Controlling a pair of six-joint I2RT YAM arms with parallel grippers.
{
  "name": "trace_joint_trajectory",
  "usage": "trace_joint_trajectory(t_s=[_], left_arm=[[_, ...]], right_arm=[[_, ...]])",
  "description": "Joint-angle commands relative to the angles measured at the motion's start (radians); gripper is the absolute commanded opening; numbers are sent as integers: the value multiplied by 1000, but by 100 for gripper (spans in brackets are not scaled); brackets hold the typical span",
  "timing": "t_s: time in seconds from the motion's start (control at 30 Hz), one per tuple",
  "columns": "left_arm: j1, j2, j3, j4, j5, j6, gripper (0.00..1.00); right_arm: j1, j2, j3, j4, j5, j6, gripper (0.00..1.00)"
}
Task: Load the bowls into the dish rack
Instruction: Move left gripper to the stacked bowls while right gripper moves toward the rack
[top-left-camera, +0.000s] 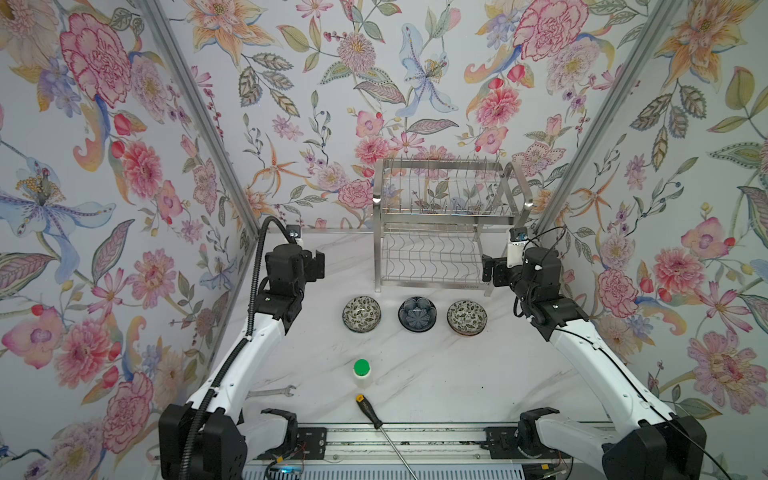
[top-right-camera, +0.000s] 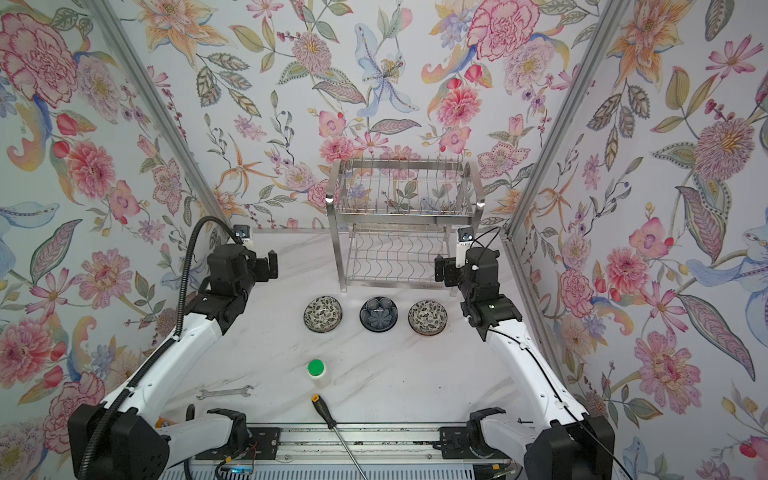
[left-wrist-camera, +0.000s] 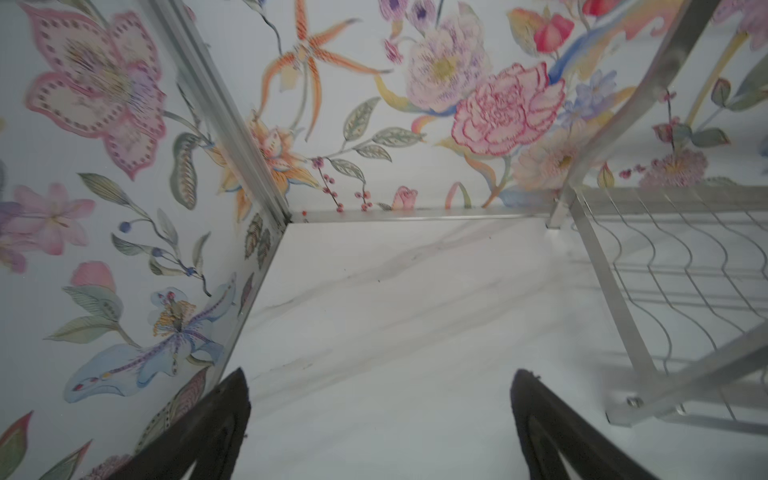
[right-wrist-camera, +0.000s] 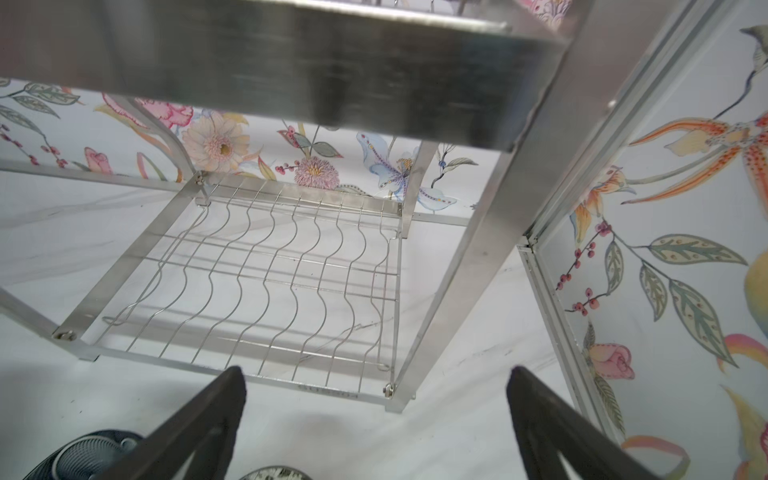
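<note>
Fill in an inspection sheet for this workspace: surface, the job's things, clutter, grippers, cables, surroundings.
Surface: white marbled table top, a few faint dark marks.
Job's things: left floral bowl, navy bowl and right floral bowl in a row in front of the dish rack; its lower shelf is bare, upper tier unclear.
Clutter: green-capped bottle, wrench, screwdriver, all towards the front.
Grippers: left gripper and right gripper open, holding nothing.
Cables: black corrugated hose on the left arm; thin black wire on the right arm.
Surroundings: floral wallpaper on three sides, metal corner posts.
</note>
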Motion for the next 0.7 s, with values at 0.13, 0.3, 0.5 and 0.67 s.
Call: trace_joint_trajectory(t_s=[0.13,0.3,0.5,0.67], left_arm=[[-7,58,-74,-221,271,-78,99],[-20,62,-136,-186,319,-117,99],[-81,111,-151,-166,312,-117,99],[-113,149,-148,-138,312,-123,99]], right_arm=[[-6,-19,92,-298,21,38,99],[-62,-44,84,-336,3,49,99],[-112,-62,59,-327,-47,62,99],[-114,-59,62,-325,-60,62,99]])
